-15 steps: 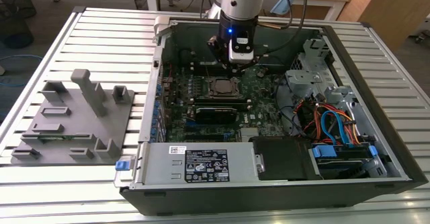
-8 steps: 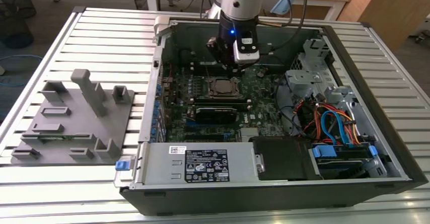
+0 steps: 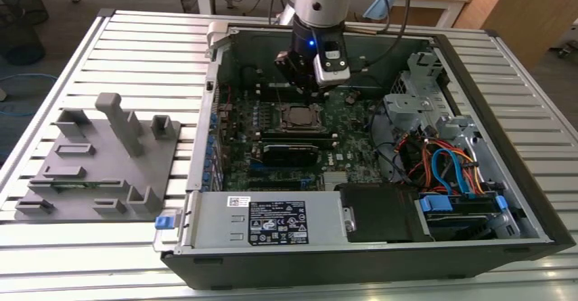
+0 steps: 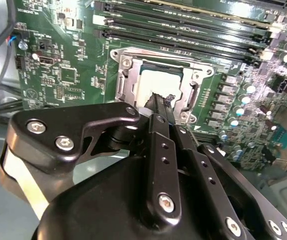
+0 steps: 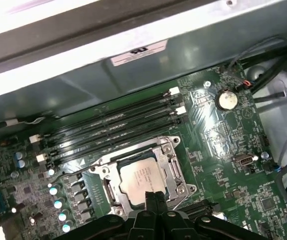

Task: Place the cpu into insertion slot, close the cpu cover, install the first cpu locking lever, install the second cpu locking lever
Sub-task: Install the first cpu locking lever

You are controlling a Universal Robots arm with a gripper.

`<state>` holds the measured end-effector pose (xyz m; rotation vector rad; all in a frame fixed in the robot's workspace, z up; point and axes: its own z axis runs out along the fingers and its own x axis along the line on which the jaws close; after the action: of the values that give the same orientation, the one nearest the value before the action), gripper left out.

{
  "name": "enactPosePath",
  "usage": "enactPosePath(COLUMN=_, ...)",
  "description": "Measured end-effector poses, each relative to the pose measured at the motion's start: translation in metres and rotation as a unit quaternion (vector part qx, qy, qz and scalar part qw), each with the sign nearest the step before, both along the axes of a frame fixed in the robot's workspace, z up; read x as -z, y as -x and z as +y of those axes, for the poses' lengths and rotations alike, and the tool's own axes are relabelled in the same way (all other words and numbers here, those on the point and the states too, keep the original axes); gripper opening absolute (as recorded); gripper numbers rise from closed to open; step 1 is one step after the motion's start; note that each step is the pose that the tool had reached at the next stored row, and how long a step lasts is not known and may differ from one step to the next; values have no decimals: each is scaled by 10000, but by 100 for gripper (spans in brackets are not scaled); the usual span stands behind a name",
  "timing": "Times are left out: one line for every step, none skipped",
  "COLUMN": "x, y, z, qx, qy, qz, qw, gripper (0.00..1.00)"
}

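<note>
The cpu lies flat in the insertion slot on the green motherboard, its dull silver top facing up. The cpu cover, a silver frame plate, lies down around the chip in both wrist views. My gripper hovers just above the near edge of the socket. Its black fingers are pressed together, shut, with nothing between them. They hide part of the chip's near edge. I cannot make out how the locking levers stand.
Long black memory slots run beside the socket. A black card sits below it in the exterior view. The case walls, cables and drive cage close in around. A grey fixture tray lies at the exterior view's left.
</note>
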<state>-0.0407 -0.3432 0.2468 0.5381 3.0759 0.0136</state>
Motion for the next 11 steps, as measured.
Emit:
enactPosePath(x=0, y=15, z=0, qx=-13, qy=0, qz=0, qw=10000, gripper=10)
enactPosePath(x=0, y=26, z=0, qx=-27, qy=0, qz=0, qw=10000, gripper=10)
enactPosePath(x=0, y=33, z=1, qx=-49, qy=1, qz=0, qw=10000, gripper=10)
enactPosePath(x=0, y=34, z=1, qx=-108, qy=1, qz=0, qw=9999, gripper=10)
enactPosePath(x=0, y=35, z=0, qx=-186, qy=1, qz=0, qw=9998, gripper=10)
enactPosePath(x=1, y=35, z=0, qx=-264, qy=0, qz=0, qw=9997, gripper=10)
enactPosePath(x=1, y=35, z=0, qx=-344, qy=0, qz=0, qw=9994, gripper=10)
enactPosePath(x=1, y=36, z=0, qx=-423, qy=0, qz=0, qw=9991, gripper=10)
enactPosePath(x=1, y=36, z=0, qx=-502, qy=0, qz=0, qw=9987, gripper=10)
enactPosePath(x=1, y=36, z=0, qx=-573, qy=0, qz=0, qw=9984, gripper=10)
enactPosePath(x=1, y=36, z=0, qx=-617, qy=0, qz=0, qw=9981, gripper=10)
